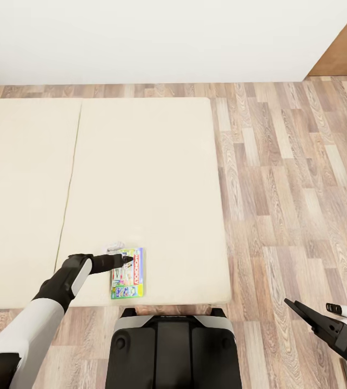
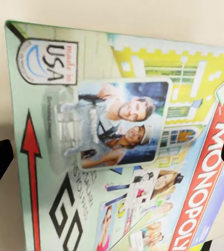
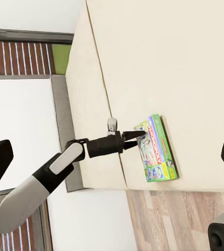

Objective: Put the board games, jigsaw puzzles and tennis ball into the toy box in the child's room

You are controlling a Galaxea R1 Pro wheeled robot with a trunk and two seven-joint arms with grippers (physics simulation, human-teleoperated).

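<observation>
Wood-plank floor is running beside the cream bed, where the Monopoly board game is lying flat near the mattress's front edge. The left tool is hovering over it, fingers spread wide. Being stiff, light, glossy cardboard, it probably needs pinching across a long edge. The right tool is idling wide.

Wood-plank floor runs beside a plain white wall, with a brown wooden door in the corner.
</observation>
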